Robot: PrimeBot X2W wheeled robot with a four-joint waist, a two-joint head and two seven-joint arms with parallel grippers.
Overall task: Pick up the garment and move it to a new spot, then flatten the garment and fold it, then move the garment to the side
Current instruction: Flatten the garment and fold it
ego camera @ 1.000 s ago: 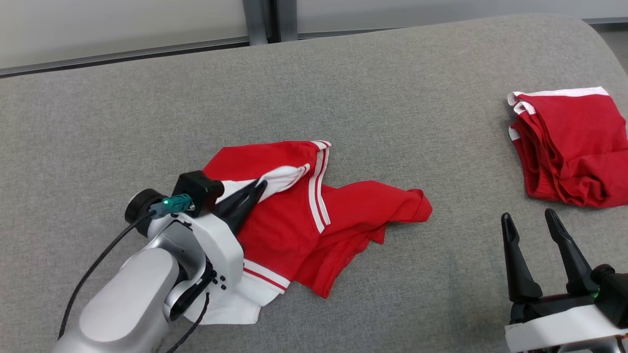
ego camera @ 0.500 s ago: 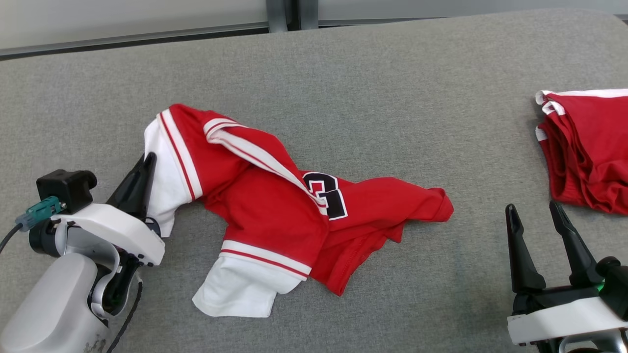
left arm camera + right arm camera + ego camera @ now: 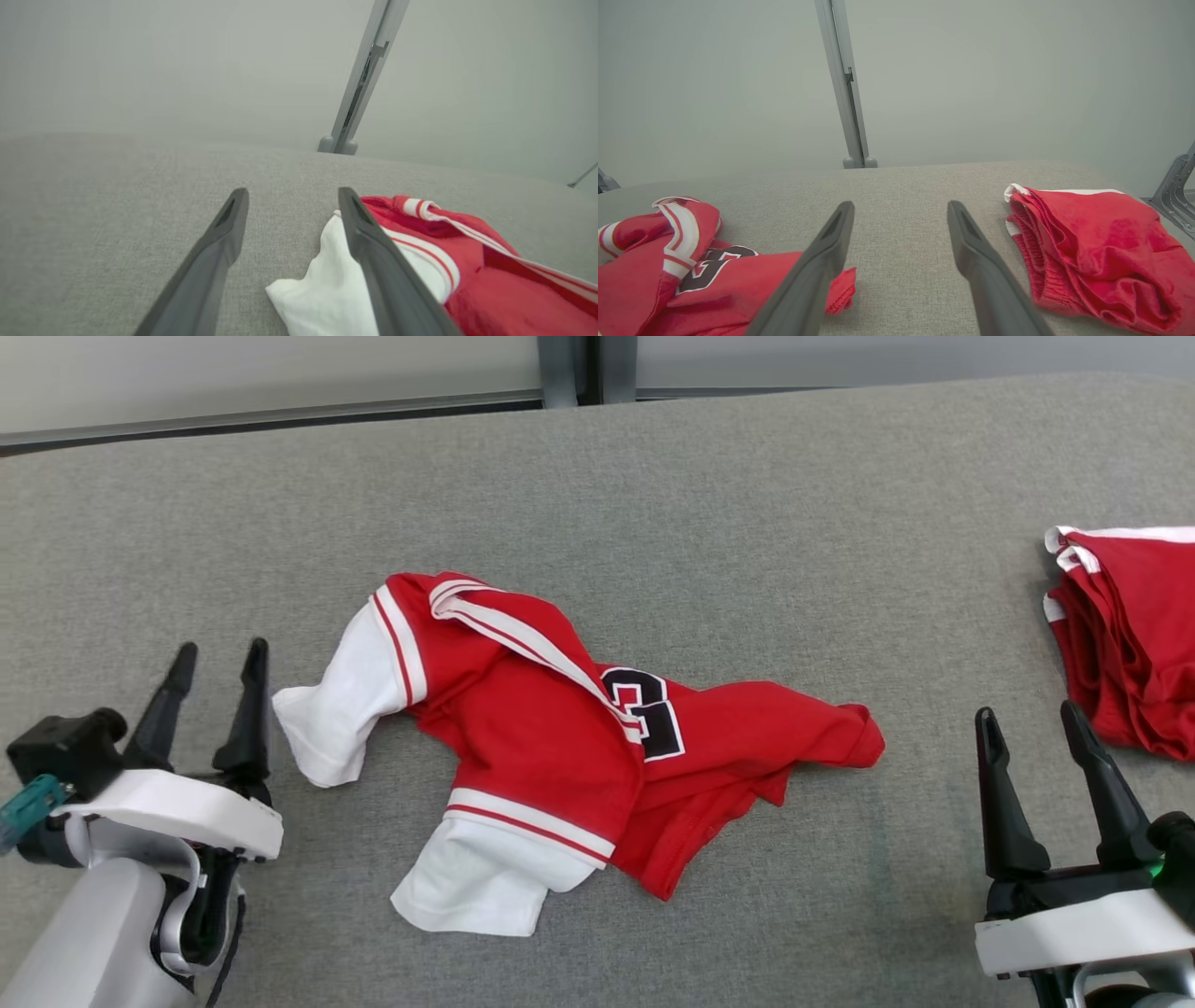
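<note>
Jersey (image 3: 560, 747) lies crumpled in the middle of the pad (image 3: 653, 476), its white sleeve toward 9 o'clock. The left gripper (image 3: 222, 649), at 8 o'clock, is spread wide and empty, just beside that sleeve. The right gripper (image 3: 1027, 711), at 4 o'clock, is likewise spread and empty. Folded shorts (image 3: 1130, 644) sit at 3 o'clock. Bare pad runs from 10 to 2 o'clock, up to its far edge.

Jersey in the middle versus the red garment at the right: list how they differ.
The jersey lies rumpled and spread out; the red garment is folded into a stack. The jersey shows white sleeves and a black number; the red garment shows only white trim. Both are red, on the grey surface.
</note>
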